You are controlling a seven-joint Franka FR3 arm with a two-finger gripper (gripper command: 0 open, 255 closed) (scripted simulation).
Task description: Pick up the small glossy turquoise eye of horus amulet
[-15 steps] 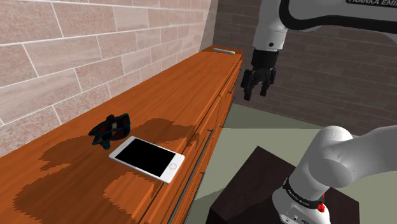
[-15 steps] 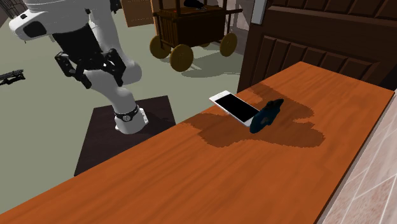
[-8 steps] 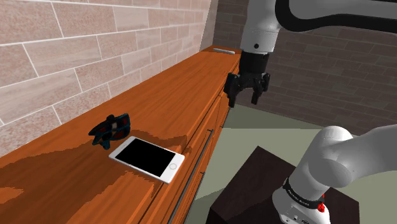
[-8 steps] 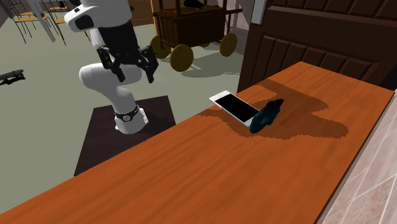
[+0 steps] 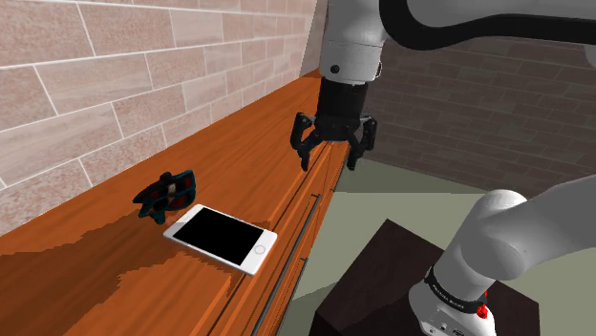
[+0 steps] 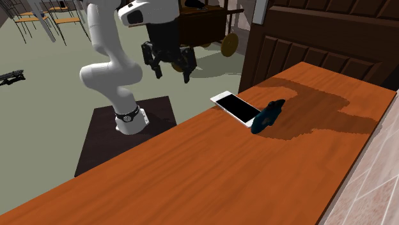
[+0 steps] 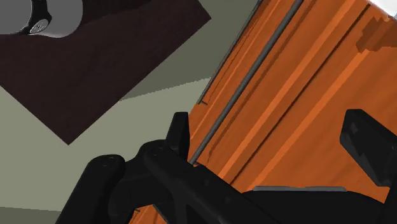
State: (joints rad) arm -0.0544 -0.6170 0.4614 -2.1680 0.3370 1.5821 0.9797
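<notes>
The black gripper (image 5: 329, 160) hangs in the air with its 2 fingers (image 5: 304, 160) spread wide apart and nothing between them, just off the front edge of the orange-brown wooden countertop (image 5: 258, 143), well apart from the amulet (image 5: 167, 194). The amulet, dark teal with small reddish patches, lies on the top between the white phone (image 5: 222, 238) with its black screen and the edge that meets the pale brick wall (image 5: 105, 86). It sits just beside the phone's wall-side corner, and whether the 2 touch cannot be told. The phone lies flat near the front edge, turned at an angle to it. In the second exterior view the gripper (image 6: 172, 75) hangs off the countertop (image 6: 211, 172), above the floor beside the white arm (image 6: 112, 70), while the amulet (image 6: 267, 116) rests at the right-hand end of the phone (image 6: 235, 107), with a broad shadow spread over the wood beyond them. A wooden cart (image 6: 192, 29) with round wheels stands on the floor behind the arm. In the wrist view the parted fingers (image 7: 180, 133) frame the counter's drawer fronts (image 7: 305, 95) with their long grey handles, beside the dark stand (image 7: 95, 63) and the grey-green floor (image 7: 57, 165).
</notes>
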